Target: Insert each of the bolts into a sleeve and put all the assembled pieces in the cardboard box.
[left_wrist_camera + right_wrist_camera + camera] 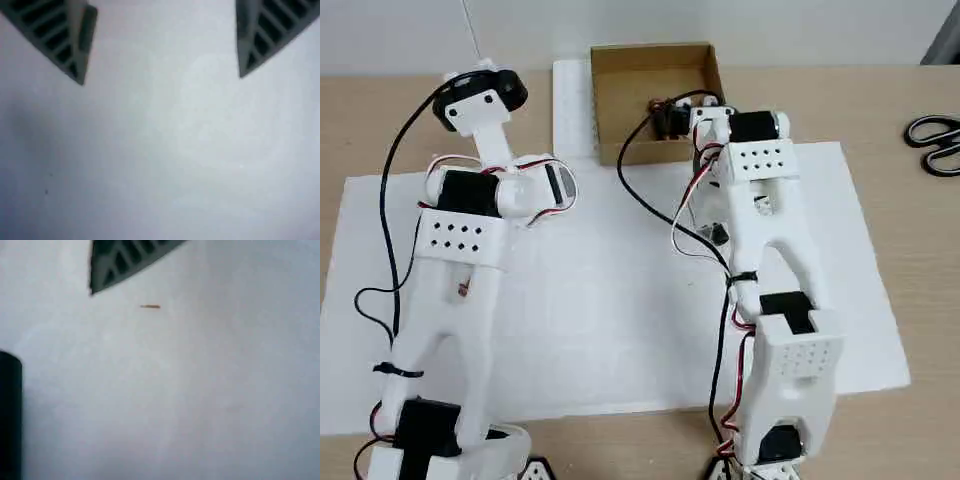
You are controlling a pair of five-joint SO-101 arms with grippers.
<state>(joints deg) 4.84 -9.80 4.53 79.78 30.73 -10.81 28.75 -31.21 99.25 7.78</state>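
The open cardboard box [603, 100] stands at the table's far middle. My left gripper [160, 80] is open, its two dark ribbed fingertips [70, 45] wide apart over bare white foam with nothing between them. In the high view the left arm [460, 235] rises over the foam's left part. The right arm [760, 190] stretches toward the box, and its gripper [672, 118] sits at the box's near right corner. A small dark piece [718, 234] lies on the foam beside that arm. In the right wrist view a black object [10, 415] stands at the picture's edge over white foam.
A white foam sheet [620, 300] covers most of the wooden table. Black scissors [935, 140] lie at the far right. Cables [650, 205] loop between the arms. A thin brown speck [150, 306] lies on the foam.
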